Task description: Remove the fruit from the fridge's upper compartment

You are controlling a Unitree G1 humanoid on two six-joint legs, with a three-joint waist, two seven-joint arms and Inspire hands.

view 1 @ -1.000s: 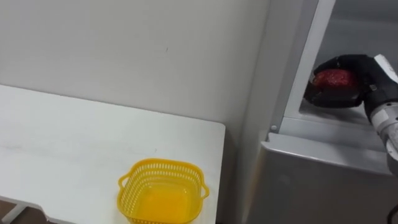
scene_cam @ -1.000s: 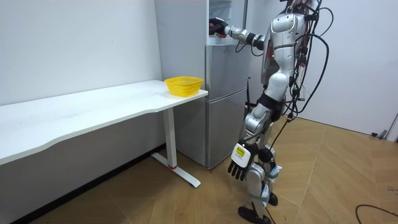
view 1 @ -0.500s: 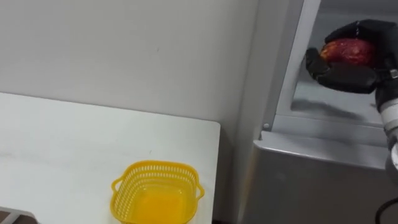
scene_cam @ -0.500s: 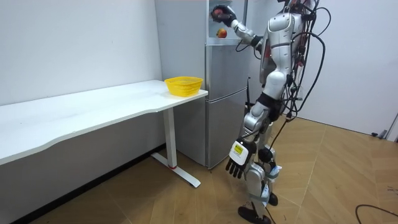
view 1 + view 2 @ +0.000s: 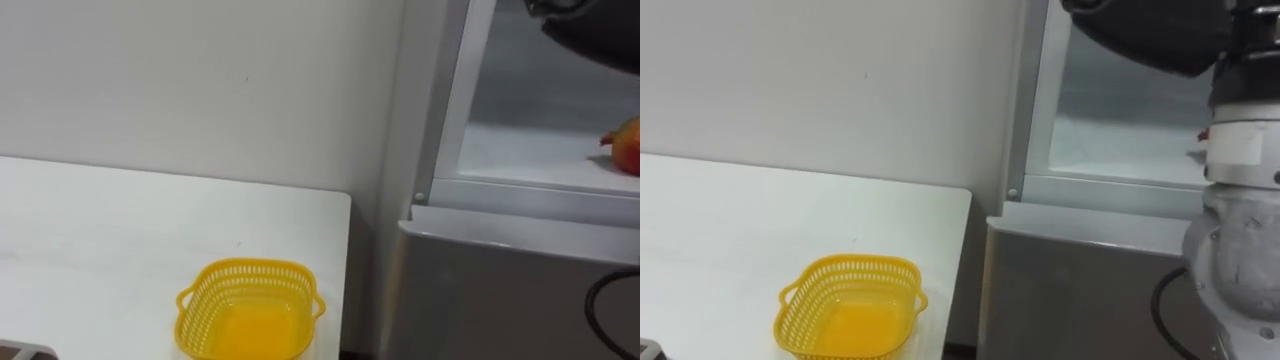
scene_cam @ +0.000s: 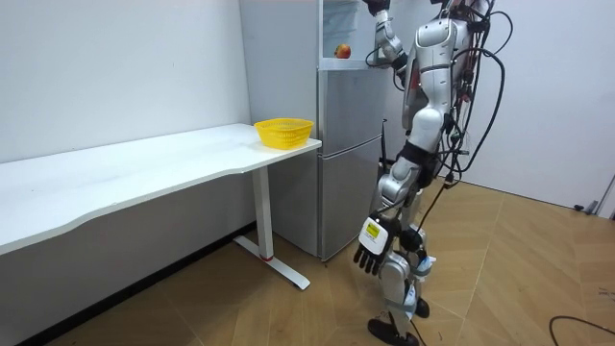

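The upper fridge compartment (image 5: 540, 150) stands open to the right of the table. A red fruit (image 5: 628, 145) lies on its white shelf at the view's right edge, also seen as the fruit (image 6: 342, 51) in the room view. My right hand (image 5: 1150, 35) is raised above the shelf, dark and cut off by the picture's top; whether it holds anything is hidden. In the room view my right hand (image 6: 373, 5) reaches the top edge, and my left hand (image 6: 368, 258) hangs open by my thigh.
A yellow mesh basket (image 5: 250, 310) sits empty on the white table (image 5: 100, 230) near its right end, beside the grey fridge (image 6: 346, 144). A white wall runs behind the table. I stand on a wooden floor right in front of the fridge.
My right hand, shut on a red fruit a moment ago, has risen from shelf height to the picture's top. A red fruit now shows on the shelf. The camera shifted slightly.
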